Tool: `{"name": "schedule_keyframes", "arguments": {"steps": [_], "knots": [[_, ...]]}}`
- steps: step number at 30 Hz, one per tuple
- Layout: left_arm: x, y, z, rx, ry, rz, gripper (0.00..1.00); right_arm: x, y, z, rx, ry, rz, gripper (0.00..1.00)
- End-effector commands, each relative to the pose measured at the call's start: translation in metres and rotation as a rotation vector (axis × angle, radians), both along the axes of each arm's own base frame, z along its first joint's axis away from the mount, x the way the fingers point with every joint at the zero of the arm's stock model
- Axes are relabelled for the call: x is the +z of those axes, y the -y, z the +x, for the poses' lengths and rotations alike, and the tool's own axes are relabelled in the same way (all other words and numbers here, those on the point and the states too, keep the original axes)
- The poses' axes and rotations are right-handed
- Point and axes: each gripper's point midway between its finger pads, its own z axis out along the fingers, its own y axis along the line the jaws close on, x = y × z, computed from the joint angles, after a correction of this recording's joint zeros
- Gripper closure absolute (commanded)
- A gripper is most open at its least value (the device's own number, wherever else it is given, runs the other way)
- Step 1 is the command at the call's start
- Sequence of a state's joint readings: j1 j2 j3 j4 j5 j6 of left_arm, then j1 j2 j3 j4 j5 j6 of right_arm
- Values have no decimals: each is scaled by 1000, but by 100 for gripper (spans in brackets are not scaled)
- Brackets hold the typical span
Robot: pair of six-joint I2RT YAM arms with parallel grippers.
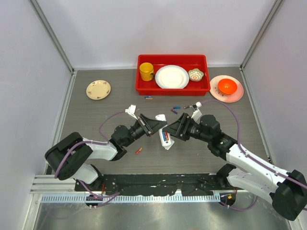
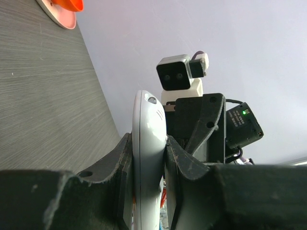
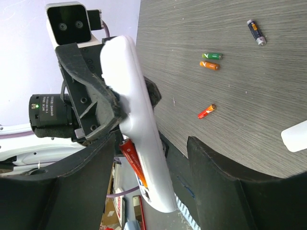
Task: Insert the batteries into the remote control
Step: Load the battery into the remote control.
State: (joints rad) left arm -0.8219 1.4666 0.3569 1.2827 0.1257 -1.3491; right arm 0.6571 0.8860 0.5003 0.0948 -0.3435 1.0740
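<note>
My left gripper [image 1: 154,125] is shut on the white remote control [image 1: 165,136] and holds it above the table with its back slot up. The left wrist view shows the remote [image 2: 148,143] edge-on, clamped between both fingers. A red-orange battery [image 3: 132,160] and a blue one [image 1: 167,137] lie in the slot. My right gripper [image 3: 151,143] is open and straddles the remote [image 3: 139,120], with a wide gap on one side. Loose batteries lie on the table: red-orange [image 3: 206,111], orange [image 3: 209,65], green [image 3: 211,56] and dark purple [image 3: 256,31].
A red tray [image 1: 144,88] at the back holds a yellow cup, a white plate and a small bowl. A cream plate [image 1: 98,89] lies back left; an orange bowl on a pink plate [image 1: 227,88] lies back right. A small white piece [image 3: 295,136] lies on the table.
</note>
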Motion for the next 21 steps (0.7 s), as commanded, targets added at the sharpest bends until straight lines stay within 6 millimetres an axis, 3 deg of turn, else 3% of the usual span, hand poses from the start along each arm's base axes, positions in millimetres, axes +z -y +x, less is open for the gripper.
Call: {"name": "schedule_keyframes", "arguments": {"steps": [1,21], "knots": [[87,-17,-10,23,242,-233,100,3,-2,0,13,10,33,34],[100,-18,-8,39,265,-257,100,-9,-5,-7,39,-28,76,41]]}}
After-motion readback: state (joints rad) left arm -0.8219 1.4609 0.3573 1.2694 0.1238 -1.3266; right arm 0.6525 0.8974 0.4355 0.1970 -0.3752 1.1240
